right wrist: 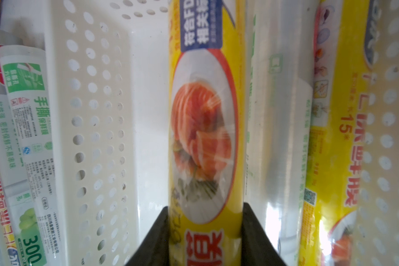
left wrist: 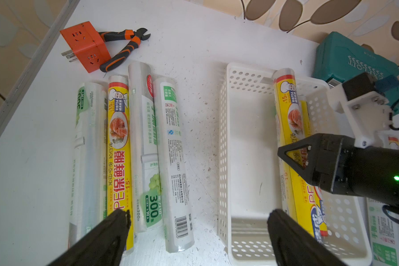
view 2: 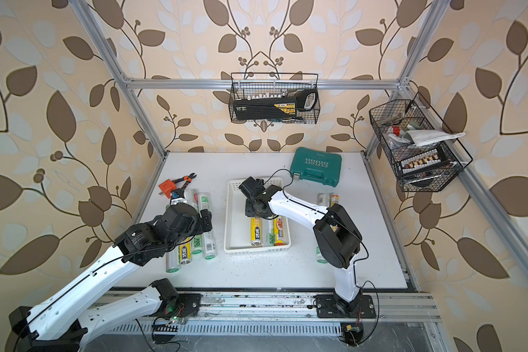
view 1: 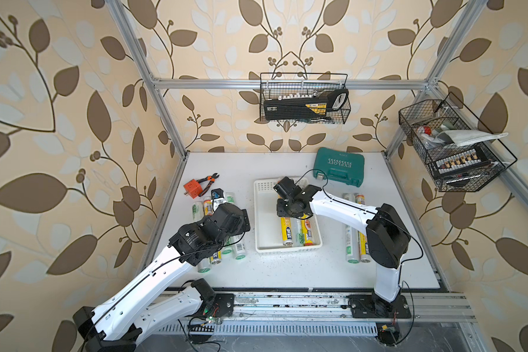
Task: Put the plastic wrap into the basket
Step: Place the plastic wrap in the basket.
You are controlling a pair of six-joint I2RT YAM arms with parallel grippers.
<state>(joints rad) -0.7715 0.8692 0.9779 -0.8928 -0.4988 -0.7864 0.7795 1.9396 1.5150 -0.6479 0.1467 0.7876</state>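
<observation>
The white basket (view 1: 262, 213) (view 2: 230, 213) (left wrist: 224, 138) lies mid-table and holds three plastic wrap rolls side by side. My right gripper (right wrist: 204, 211) is shut on the yellow roll (view 1: 285, 233) (view 2: 255, 231) (right wrist: 203, 110) low inside the basket. Beside that roll lie a clear roll (right wrist: 279, 115) and another yellow one (right wrist: 336, 142). My left gripper (left wrist: 198, 221) hangs open and empty over several rolls on the table left of the basket, among them a yellow roll (left wrist: 119, 149) and a white-labelled clear roll (left wrist: 173, 161). More rolls (view 1: 352, 243) lie right of the basket, partly under the right arm.
A green tool case (view 1: 339, 170) sits behind the basket. An orange plug cube (view 1: 192, 187) and pliers (view 1: 209, 179) lie at the back left. Black wire baskets hang on the back wall (view 1: 305, 100) and on the right frame (view 1: 451, 149).
</observation>
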